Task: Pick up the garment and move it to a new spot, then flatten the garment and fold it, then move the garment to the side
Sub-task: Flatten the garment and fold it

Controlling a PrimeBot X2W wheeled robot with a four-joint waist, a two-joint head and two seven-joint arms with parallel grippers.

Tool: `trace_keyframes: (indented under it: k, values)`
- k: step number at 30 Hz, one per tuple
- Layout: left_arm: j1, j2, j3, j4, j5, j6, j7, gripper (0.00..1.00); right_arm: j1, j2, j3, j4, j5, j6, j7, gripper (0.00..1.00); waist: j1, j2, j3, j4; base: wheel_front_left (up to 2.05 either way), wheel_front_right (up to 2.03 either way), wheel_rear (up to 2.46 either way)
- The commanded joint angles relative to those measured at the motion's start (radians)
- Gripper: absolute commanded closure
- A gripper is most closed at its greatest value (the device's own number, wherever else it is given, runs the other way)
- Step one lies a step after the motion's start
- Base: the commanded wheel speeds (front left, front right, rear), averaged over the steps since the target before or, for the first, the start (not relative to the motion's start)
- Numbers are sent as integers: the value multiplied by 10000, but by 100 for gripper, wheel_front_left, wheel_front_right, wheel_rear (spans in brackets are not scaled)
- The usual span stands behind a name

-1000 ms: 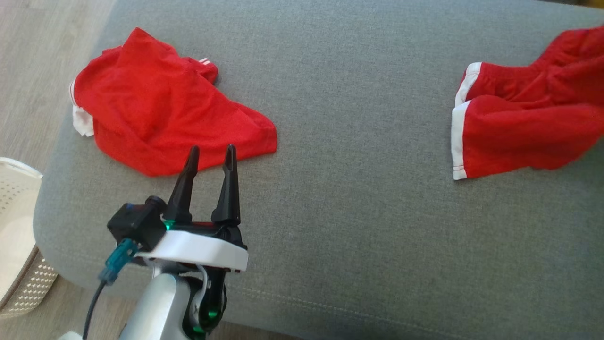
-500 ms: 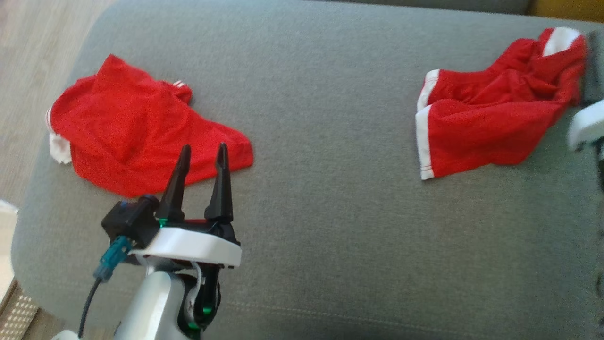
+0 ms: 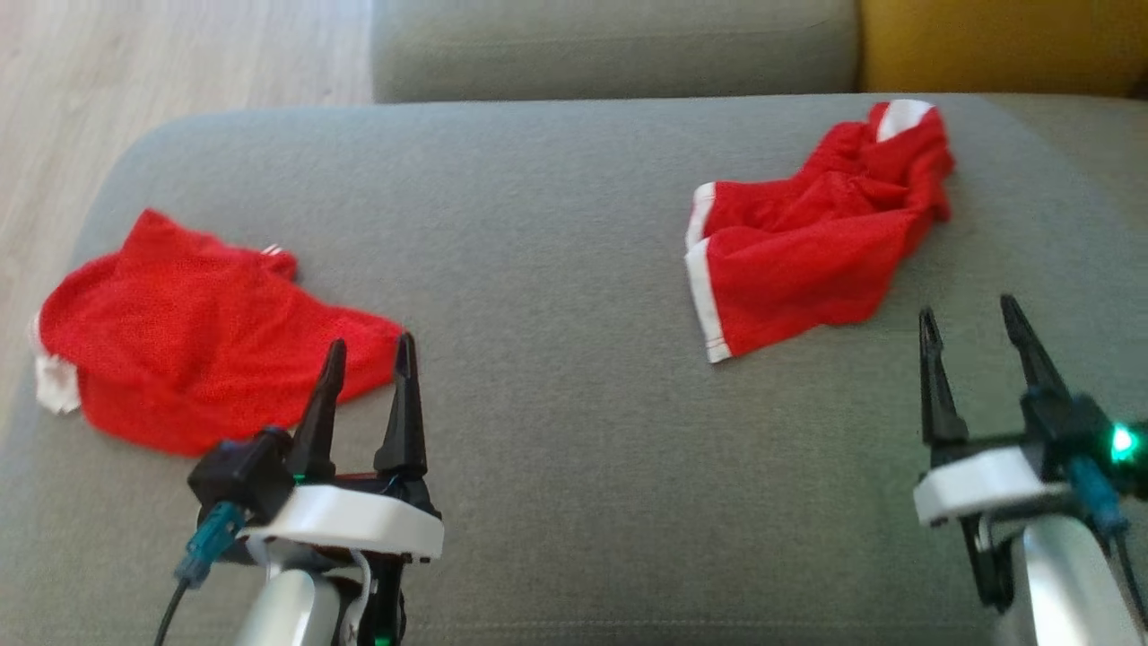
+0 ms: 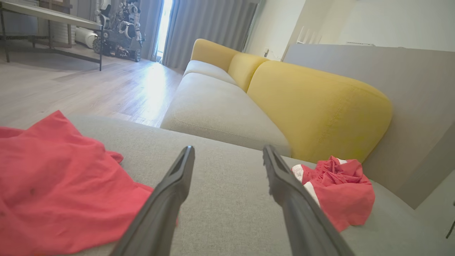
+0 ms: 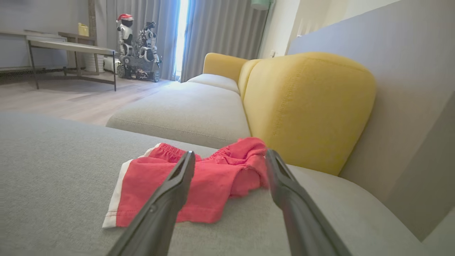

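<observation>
- The grey seat cushion (image 3: 574, 269) carries two red pieces of clothing, well apart from each other.
- A crumpled red garment (image 3: 197, 359) lies against the cushion's left edge, with a scrap of white showing at its outer end. In the left wrist view it (image 4: 53, 185) spreads over the lower left.
- The red shorts (image 3: 798, 260) lie bunched toward the cushion's far right corner. Their white-trimmed leg hems face the middle of the cushion and a white patch shows at the far end.
- The left gripper (image 3: 370, 344) is at the near left, jaws spread and holding nothing. Its fingertips overlap the near right hem of the crumpled garment in the head view; whether they touch the cloth or hang above it is hard to tell.
- In its own wrist view the left gripper (image 4: 228, 148) points across bare cushion, with the shorts (image 4: 341, 192) off past its right finger.
- The right gripper (image 3: 968, 308) is at the near right, jaws likewise spread and empty, just short of the shorts' near edge.
- The right gripper (image 5: 230, 153) frames only the right part of the shorts (image 5: 213, 185) between its fingers in the right wrist view; the rest runs out past the left finger.
- A yellow backrest (image 5: 305, 106) rises beyond the shorts; a second grey seat (image 5: 185, 110) and wooden floor (image 3: 179, 54) lie past the far edge.
</observation>
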Motion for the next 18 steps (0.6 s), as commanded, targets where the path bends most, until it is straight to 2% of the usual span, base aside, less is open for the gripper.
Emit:
trace_keyframes:
  k: [1, 5, 10, 18]
  values:
    - [-329, 16, 377, -343, 81, -18, -122, 0, -173, 25, 330, -654, 107, 73, -121, 0, 0, -1, -152, -196, 0, 0, 0]
    - [-258, 16, 396, -389, 36, 5, -122, 0, 547, 68, 533, -1312, 459, 73, -125, 0, 0, -1, -172, -322, 0, 0, 0]
    - [-302, 16, 358, -334, 89, -117, -122, 0, 764, 73, 811, -1503, 605, 73, -126, 0, 0, -1, 7, -326, 0, 0, 0]
    - [-593, 16, 377, -291, 78, -198, -122, 0, 173, 74, 1943, -722, 225, 73, 62, 0, 0, -1, 492, 35, 0, 0, 0]
